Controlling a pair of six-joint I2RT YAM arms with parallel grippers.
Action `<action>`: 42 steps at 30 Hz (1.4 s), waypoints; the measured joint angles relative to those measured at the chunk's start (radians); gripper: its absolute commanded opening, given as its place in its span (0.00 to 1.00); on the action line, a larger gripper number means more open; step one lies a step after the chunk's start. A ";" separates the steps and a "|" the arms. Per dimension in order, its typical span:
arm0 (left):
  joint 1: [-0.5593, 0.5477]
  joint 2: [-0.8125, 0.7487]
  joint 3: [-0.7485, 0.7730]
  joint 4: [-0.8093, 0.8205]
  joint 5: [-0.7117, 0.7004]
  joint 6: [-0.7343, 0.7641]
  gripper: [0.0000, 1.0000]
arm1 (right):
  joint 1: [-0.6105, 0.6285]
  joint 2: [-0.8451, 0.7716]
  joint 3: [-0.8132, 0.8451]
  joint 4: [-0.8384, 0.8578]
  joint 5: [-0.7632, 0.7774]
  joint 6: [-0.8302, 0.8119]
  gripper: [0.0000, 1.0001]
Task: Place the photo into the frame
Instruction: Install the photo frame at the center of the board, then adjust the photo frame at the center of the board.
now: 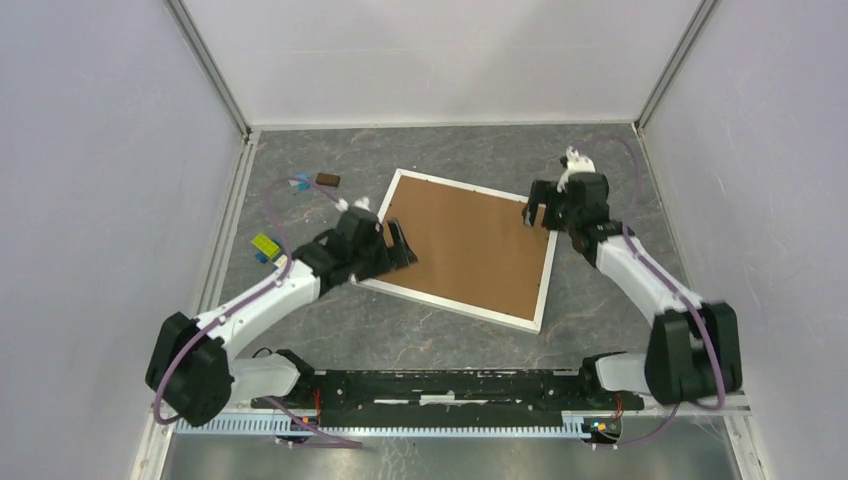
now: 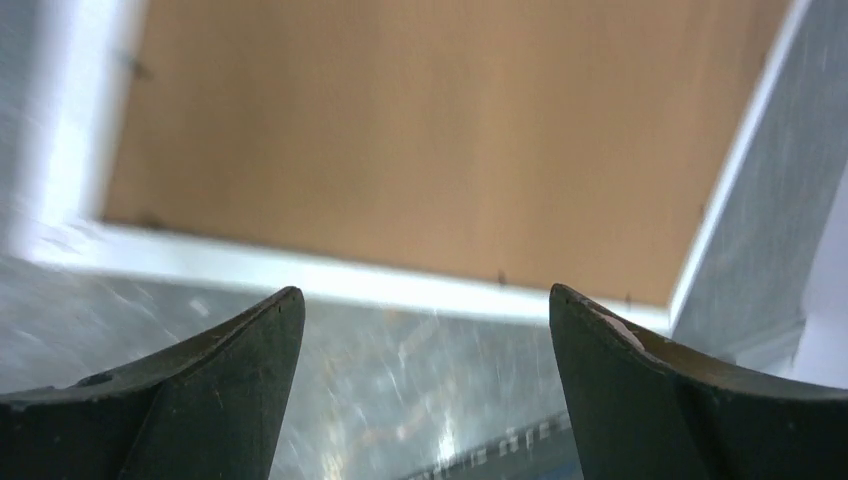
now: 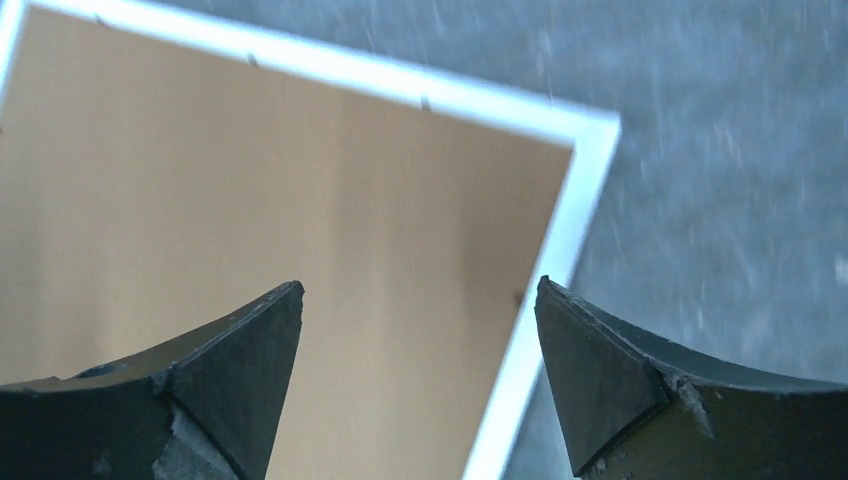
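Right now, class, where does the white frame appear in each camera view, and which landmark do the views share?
Top external: the frame lies tilted at mid-picture.
Left wrist: its white edge crosses the middle, turning up at right.
Right wrist: its corner sits upper right, one edge running down.
Shared landmark: the brown backing board inside it.

The white-and-black left arm (image 1: 262,300) extends back and to the left behind its black two-finger left gripper (image 1: 403,246), whose curved fingers (image 2: 230,380) stand wide apart and grip nothing, while the white-and-black right arm (image 1: 640,272) extends back behind its black right gripper (image 1: 540,217), likewise spread wide and empty.
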 measured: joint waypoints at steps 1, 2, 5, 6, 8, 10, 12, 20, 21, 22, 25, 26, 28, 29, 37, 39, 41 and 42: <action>-0.056 -0.040 -0.046 -0.002 -0.002 -0.028 1.00 | -0.003 0.073 0.069 0.016 -0.002 -0.008 0.91; -0.104 -0.056 -0.069 -0.003 0.000 -0.046 1.00 | -0.005 0.142 0.135 0.025 -0.011 -0.013 0.91; -0.293 -0.068 -0.110 0.005 -0.009 -0.103 1.00 | -0.010 0.362 0.340 0.041 -0.047 -0.037 0.89; -0.340 -0.068 -0.121 0.010 -0.010 -0.119 1.00 | -0.011 0.419 0.392 0.037 -0.059 -0.043 0.89; -0.400 -0.069 -0.147 0.028 -0.013 -0.155 1.00 | -0.016 0.535 0.497 0.025 -0.101 -0.057 0.89; -0.417 -0.059 -0.167 0.034 -0.016 -0.186 0.99 | -0.023 0.614 0.549 0.022 -0.135 -0.067 0.89; -0.421 -0.028 -0.182 0.047 -0.021 -0.227 0.98 | -0.033 0.658 0.560 0.005 -0.170 -0.077 0.89; -0.420 0.121 -0.191 0.134 -0.028 -0.307 0.94 | -0.100 0.702 0.525 0.012 -0.317 -0.088 0.83; -0.415 0.124 -0.186 0.142 -0.035 -0.307 0.93 | -0.108 0.695 0.501 0.043 -0.339 -0.087 0.83; -0.409 0.130 -0.182 0.151 -0.041 -0.307 0.93 | -0.113 0.685 0.476 0.072 -0.355 -0.085 0.83; -0.353 0.150 -0.174 0.163 -0.051 -0.307 0.90 | -0.119 0.614 0.358 0.142 -0.391 -0.063 0.83; -0.322 0.154 -0.170 0.167 -0.050 -0.306 0.89 | -0.119 0.585 0.308 0.154 -0.400 -0.052 0.82; -0.245 0.168 -0.165 0.181 -0.052 -0.303 0.85 | -0.118 0.508 0.193 0.204 -0.418 -0.026 0.82; -0.208 0.176 -0.158 0.178 -0.038 -0.300 0.84 | -0.118 0.460 0.128 0.225 -0.425 -0.012 0.82; -0.079 0.227 -0.069 0.099 -0.092 -0.173 0.64 | -0.111 0.085 -0.282 0.337 -0.441 0.055 0.82; -0.070 0.227 -0.049 0.079 -0.121 -0.142 0.60 | -0.104 0.006 -0.358 0.362 -0.463 0.072 0.83; -0.067 0.227 -0.036 0.069 -0.145 -0.122 0.60 | -0.095 -0.055 -0.396 0.351 -0.467 0.072 0.84; -0.067 0.227 -0.034 0.068 -0.153 -0.117 0.64 | -0.093 -0.070 -0.397 0.332 -0.462 0.069 0.85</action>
